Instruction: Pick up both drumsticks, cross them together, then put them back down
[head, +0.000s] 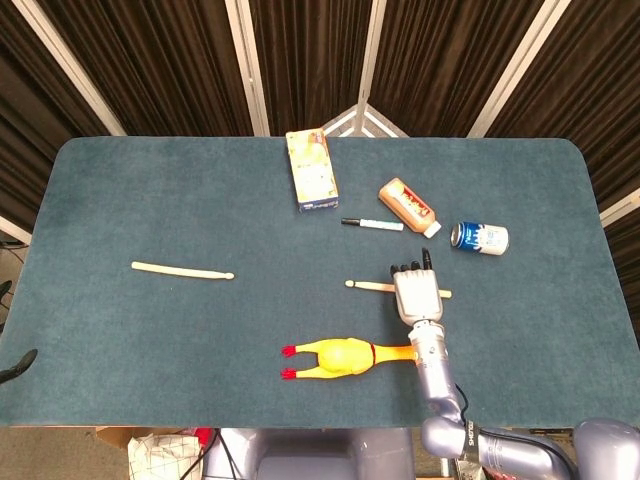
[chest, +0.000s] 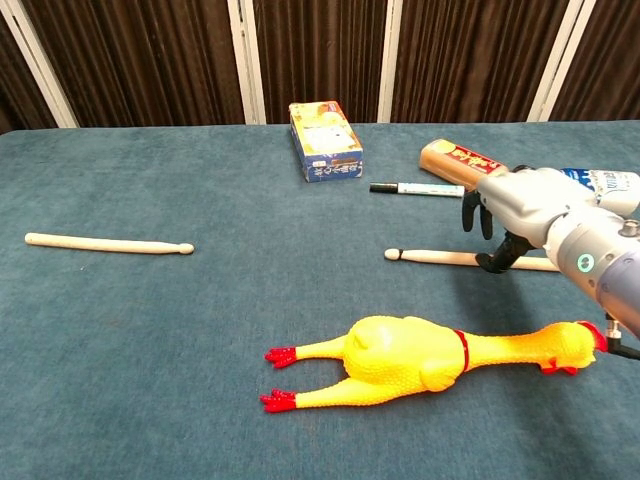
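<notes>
Two pale wooden drumsticks lie flat on the blue table. The left drumstick (head: 182, 270) (chest: 108, 243) lies alone at the left, with no hand near it. The right drumstick (head: 368, 286) (chest: 435, 257) lies right of centre. My right hand (head: 417, 295) (chest: 512, 212) hovers over its thick end with fingers (chest: 471, 214) pointing down and apart, holding nothing. Its thumb (chest: 497, 260) reaches down beside the stick. Whether it touches is unclear. Of my left hand (head: 18, 363), only a dark tip shows at the head view's lower left edge.
A yellow rubber chicken (head: 355, 355) (chest: 430, 355) lies just in front of the right drumstick, under my right forearm. Behind the stick are a marker (head: 372, 224), an orange bottle (head: 408, 207), a blue can (head: 479, 237) and a carton (head: 311, 168).
</notes>
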